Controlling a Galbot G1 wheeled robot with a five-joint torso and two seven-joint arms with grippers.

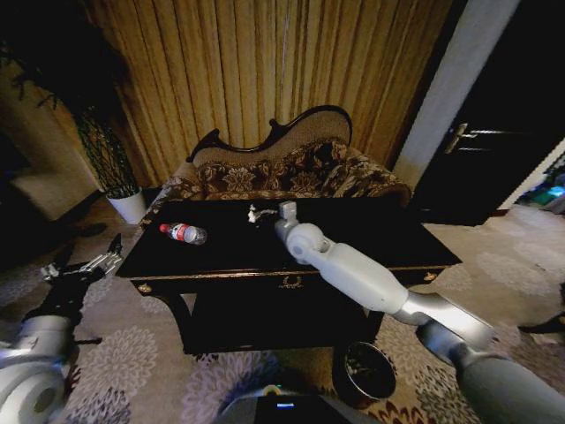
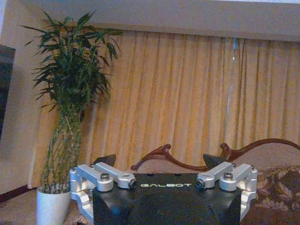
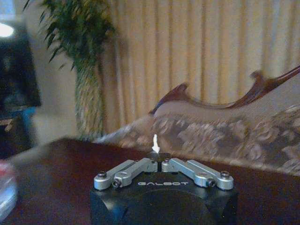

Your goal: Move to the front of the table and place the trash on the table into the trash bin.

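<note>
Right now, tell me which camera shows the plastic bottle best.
The head view: the bottle lies on its side on the table, red cap and label visible, apart from the right gripper. The right wrist view catches a blurred part at its edge. The left wrist view faces the curtain.

I am looking into a furnished living room, a home or perhaps a hotel suite. A black console table (image 1: pixel 265 243) with gold trim stands on patterned floral carpet (image 1: pixel 132 362). Just behind the table sits a curved-back sofa (image 1: pixel 282 172) in floral upholstery, and behind that hang full-length golden curtains (image 1: pixel 265 71). To the table's far left a tall leafy plant grows from a white pot (image 1: pixel 130 206) (bamboo-like stems). To its far right stands a dark door (image 1: pixel 494 132) with a lever handle.
</note>
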